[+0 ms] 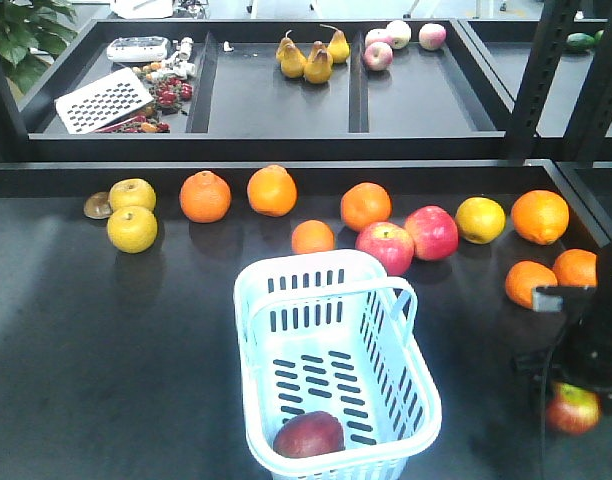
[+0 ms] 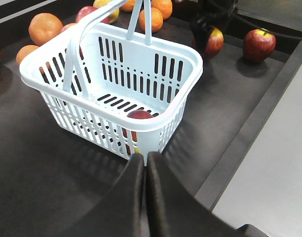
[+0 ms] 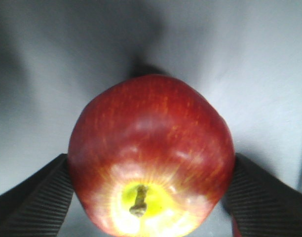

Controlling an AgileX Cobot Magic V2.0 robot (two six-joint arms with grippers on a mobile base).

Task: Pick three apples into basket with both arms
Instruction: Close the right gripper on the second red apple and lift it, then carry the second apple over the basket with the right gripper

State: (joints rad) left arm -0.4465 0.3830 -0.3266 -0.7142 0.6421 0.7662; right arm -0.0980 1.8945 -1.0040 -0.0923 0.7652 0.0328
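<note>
The pale blue basket [image 1: 248, 330] stands at the front middle of the table, handles up, with one dark maroon apple [image 1: 308, 435] in its near corner. That apple also shows in the left wrist view [image 2: 140, 114], inside the basket [image 2: 156, 126]. My right gripper [image 3: 151, 197] is shut on a second apple [image 3: 151, 148], stem end towards the camera, to the right of the basket [image 1: 572, 408] and low over the table. A third apple [image 2: 258, 44] lies on the table beyond it. My left gripper [image 2: 145, 156] is shut and empty, just outside the basket's near corner.
Several oranges [image 1: 365, 205], two pink-red apples [image 1: 431, 232] and yellow fruits [image 1: 132, 228] lie in a row behind the basket. A raised shelf [image 1: 276, 140] with pears and more fruit stands at the back. The table's raised edge [image 2: 249, 133] runs right of the left gripper.
</note>
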